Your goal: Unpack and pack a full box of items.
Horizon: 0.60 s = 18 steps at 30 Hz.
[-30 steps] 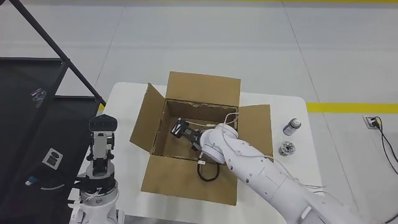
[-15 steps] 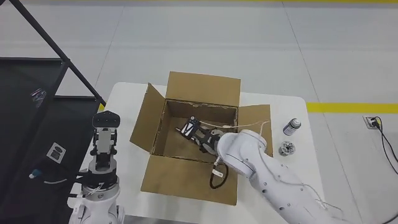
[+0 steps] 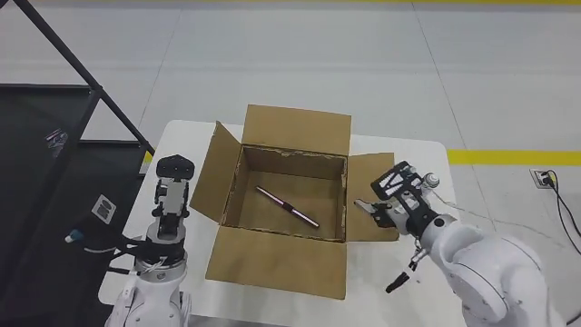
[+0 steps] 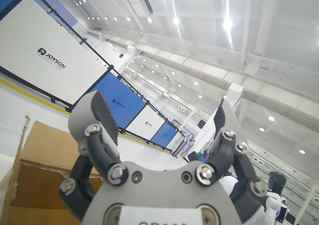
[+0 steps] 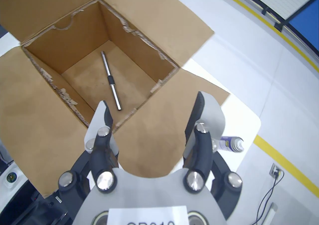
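Note:
An open cardboard box (image 3: 292, 131) stands mid-table with all its flaps spread. On its floor lies a thin metal rod (image 3: 287, 206), also seen in the right wrist view (image 5: 111, 81) between the box walls (image 5: 82, 36). My right gripper (image 3: 375, 195) hovers over the box's right flap, open and empty (image 5: 152, 104). My left gripper (image 3: 172, 165) is left of the box beside the left flap. It points up at the ceiling, open with nothing in it (image 4: 159, 109). Part of the box (image 4: 44, 141) shows below it.
A spray can (image 3: 427, 182) stands on the white table (image 3: 182, 141) just right of the right flap, close behind my right gripper, and shows in the right wrist view too (image 5: 230, 143). A black rack (image 3: 45, 173) stands left of the table.
My right gripper has come up out of the box and moved right, over the flap, uncovering the rod. My left gripper has shifted a little toward the box.

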Available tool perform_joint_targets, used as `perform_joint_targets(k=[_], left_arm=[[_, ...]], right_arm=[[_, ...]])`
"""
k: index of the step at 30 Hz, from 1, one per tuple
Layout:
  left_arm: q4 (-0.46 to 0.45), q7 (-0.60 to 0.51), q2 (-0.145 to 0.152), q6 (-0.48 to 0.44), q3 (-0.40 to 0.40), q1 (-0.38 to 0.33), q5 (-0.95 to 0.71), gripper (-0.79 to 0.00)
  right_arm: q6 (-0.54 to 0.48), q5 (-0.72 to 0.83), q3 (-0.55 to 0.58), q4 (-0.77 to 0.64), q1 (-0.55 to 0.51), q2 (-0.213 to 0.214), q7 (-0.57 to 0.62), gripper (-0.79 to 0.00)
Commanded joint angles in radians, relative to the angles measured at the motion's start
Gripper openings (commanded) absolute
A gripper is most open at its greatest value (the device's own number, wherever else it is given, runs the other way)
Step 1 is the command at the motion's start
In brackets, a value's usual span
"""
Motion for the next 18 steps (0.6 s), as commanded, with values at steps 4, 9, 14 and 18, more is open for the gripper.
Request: perform_joint_targets(k=[4, 9, 14, 18], left_arm=[[0.011, -0.009, -0.001, 0.005, 0.018, -0.017, 0.001, 0.0], [0.022, -0.025, -0.002, 0.018, 0.043, -0.043, 0.007, 0.0], [0.027, -0.035, -0.002, 0.03, 0.058, -0.06, 0.017, 0.0], [0.029, -0.035, -0.002, 0.034, 0.063, -0.061, 0.023, 0.0]], right_arm=[[-0.001, 0.05, 0.186, 0.015, -0.113, 0.013, -0.018, 0.0], [-0.017, 0.067, 0.246, 0.15, -0.136, 0.023, 0.002, 0.0], [-0.049, 0.087, 0.205, 0.362, -0.054, 0.03, 0.015, 0.0], [-0.038, 0.061, 0.159, 0.517, 0.017, 0.032, 0.009, 0.0]])
